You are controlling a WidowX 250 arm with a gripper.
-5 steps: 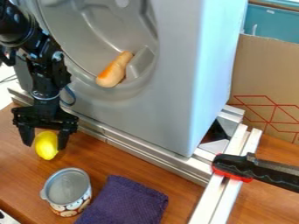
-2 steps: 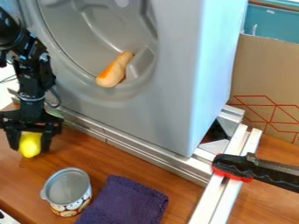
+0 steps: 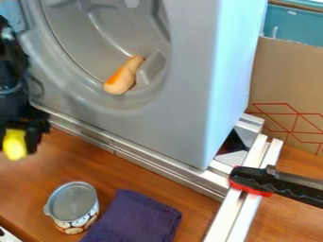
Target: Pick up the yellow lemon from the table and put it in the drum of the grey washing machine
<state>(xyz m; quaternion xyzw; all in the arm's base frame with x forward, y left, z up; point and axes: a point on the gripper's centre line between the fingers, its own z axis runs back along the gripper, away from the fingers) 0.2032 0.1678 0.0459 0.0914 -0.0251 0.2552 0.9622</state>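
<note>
End effector (image 3: 16, 144) clamped on yellow lemon (image 3: 14, 147), at left edge, farther back than tin can (image 3: 71, 203). Handling note: keep grip firm and centred, as rounded sides may slip; give metal rail (image 3: 151, 162) and can ample clearance.

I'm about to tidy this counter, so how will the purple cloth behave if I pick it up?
The purple cloth will probably flop and sag, since it looks like soft, textured fabric. It may also unfold if gripped by one edge, as it seems folded.
</note>
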